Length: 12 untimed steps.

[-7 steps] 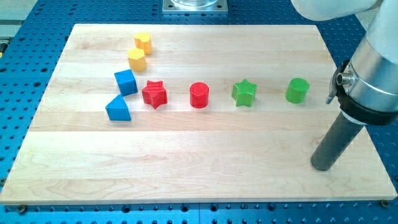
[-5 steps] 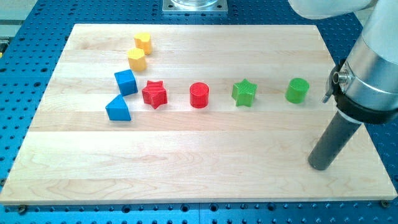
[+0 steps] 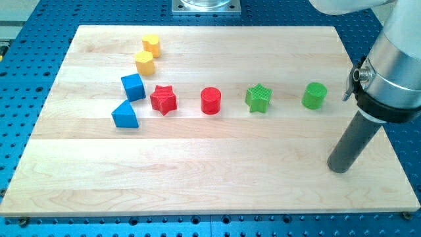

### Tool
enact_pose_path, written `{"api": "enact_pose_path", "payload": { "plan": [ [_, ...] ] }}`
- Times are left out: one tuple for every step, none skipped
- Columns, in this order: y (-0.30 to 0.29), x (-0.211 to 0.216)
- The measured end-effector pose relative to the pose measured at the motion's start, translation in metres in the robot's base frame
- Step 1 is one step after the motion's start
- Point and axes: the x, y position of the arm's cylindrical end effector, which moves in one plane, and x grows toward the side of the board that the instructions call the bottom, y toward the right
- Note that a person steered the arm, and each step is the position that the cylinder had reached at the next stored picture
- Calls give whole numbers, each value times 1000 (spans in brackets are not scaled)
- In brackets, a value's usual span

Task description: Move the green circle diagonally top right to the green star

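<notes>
The green circle [image 3: 315, 95] stands at the right of the wooden board [image 3: 197, 171]. The green star [image 3: 258, 98] stands to its left, about level with it, with a gap between them. My tip [image 3: 338, 167] rests on the board near the right edge, below and slightly right of the green circle, well apart from it.
A red circle [image 3: 210, 101] and a red star [image 3: 163, 99] stand left of the green star. Two blue blocks [image 3: 133, 86] [image 3: 124, 115] and two yellow blocks [image 3: 151, 44] [image 3: 145, 62] are at the upper left. The arm's grey body [image 3: 395, 59] looms over the right edge.
My tip has drifted slightly up the view, about where it was. No block has moved.
</notes>
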Motion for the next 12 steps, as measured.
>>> {"api": "enact_pose_path", "payload": {
  "plan": [
    [-4, -1],
    [-9, -1],
    [-39, -30],
    [-14, -47],
    [-31, -54],
    [-34, -97],
    [10, -93],
    [-15, -127],
    [-34, -158],
    [-50, -111],
    [-91, -124],
    [-112, -146]
  ]
}}
